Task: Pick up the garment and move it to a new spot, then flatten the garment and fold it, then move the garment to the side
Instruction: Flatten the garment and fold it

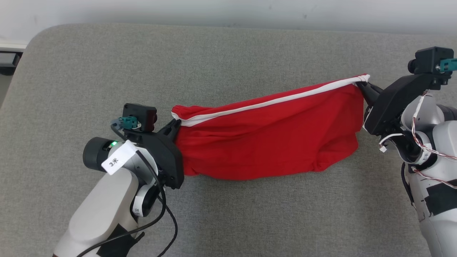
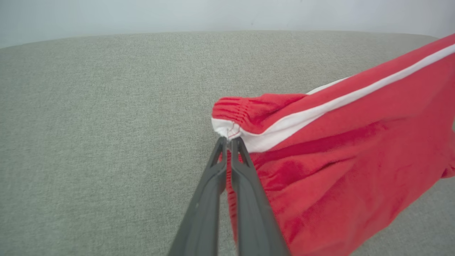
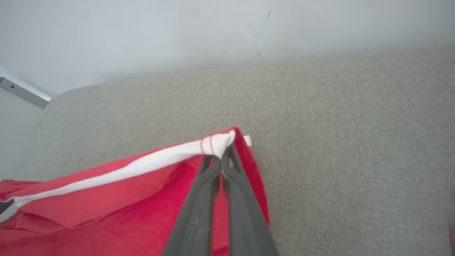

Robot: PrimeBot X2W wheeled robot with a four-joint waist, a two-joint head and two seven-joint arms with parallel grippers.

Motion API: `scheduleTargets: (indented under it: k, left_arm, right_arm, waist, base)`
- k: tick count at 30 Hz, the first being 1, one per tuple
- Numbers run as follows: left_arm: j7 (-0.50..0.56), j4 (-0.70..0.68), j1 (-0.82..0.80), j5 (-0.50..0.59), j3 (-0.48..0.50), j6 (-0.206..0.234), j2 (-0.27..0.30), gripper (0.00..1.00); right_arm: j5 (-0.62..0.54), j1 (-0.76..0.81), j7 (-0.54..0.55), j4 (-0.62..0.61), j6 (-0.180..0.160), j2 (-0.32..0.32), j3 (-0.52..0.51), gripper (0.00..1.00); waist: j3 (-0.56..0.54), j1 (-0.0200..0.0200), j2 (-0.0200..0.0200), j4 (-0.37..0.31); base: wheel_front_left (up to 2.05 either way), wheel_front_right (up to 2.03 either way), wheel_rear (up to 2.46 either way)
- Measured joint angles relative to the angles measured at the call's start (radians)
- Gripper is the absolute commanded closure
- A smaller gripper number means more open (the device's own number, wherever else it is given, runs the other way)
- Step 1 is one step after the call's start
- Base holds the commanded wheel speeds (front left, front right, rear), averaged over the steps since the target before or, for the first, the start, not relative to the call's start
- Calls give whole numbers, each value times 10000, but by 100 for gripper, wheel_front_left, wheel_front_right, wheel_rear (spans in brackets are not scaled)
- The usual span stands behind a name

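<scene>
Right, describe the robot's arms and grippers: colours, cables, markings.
Both arms have glossy white shells and black wrist housings. The left gripper and right gripper each have two long dark-grey tapering fingers. The left arm bears a white paper tag marked "3", a green light and a loose black cable; the right arm has red-and-white twisted wires and black tape.

Grey woven pad (image 1: 228,53) with a rounded far-left corner, running back to a plain white wall (image 1: 228,10), a small dark object (image 1: 8,60) just beyond the pad's left edge, and a silver rail (image 3: 25,93) low on that wall.
</scene>
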Motion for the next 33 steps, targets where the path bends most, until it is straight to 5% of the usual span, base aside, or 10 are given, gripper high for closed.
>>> scheduleTargets:
  k: [3, 4, 5, 6, 7, 21, 27, 33]
  left_arm:
    - [-100, 299, -65, 21, -36, 0, -153, 100]
    - [-132, 360, -72, 33, -50, -2, -184, 100]
    - [-182, 422, -82, 33, -50, -2, -215, 100]
    - [-207, 491, -106, 35, -58, -4, -238, 79]
    - [-280, 554, -150, 56, -65, -2, -253, 0]
    - [-1546, 1149, -588, 232, 211, 90, -311, 0]
    - [-2130, 1099, 208, 336, 111, 98, -69, 0]
    - [-2472, 959, 1310, 573, -186, 84, 192, 0]
  right_arm:
    - [-150, -213, -337, 579, 123, 50, 90, 100]
    - [-153, -241, -407, 704, 132, 63, 130, 73]
    - [-155, -273, -474, 842, 190, 71, 173, 58]
    - [-163, -304, -556, 949, 211, 96, 203, 4]
    - [-217, -335, -660, 1039, 213, 128, 221, 0]
    - [-443, -892, -2464, 1870, 663, 224, 136, 0]
    - [-846, 64, -2541, 1933, 999, -71, 548, 0]
    - [-1064, 1061, -2635, 1887, 988, -397, 564, 0]
  waist:
    - [50, 0, -1, 15]
    - [61, 0, -1, 20]
    - [71, 0, 0, 26]
    - [81, 0, 0, 33]
    - [90, 0, -1, 40]
    - [-156, -1, -2, 75]
    - [-564, -2, -2, 59]
    - [-1054, -3, -3, -9]
  base:
    - [0, 0, 0]
    - [0, 0, 0]
    - [0, 0, 0]
    - [0, 0, 0]
    - [0, 0, 0]
    - [0, 0, 0]
    - [0, 0, 0]
    - [0, 0, 0]
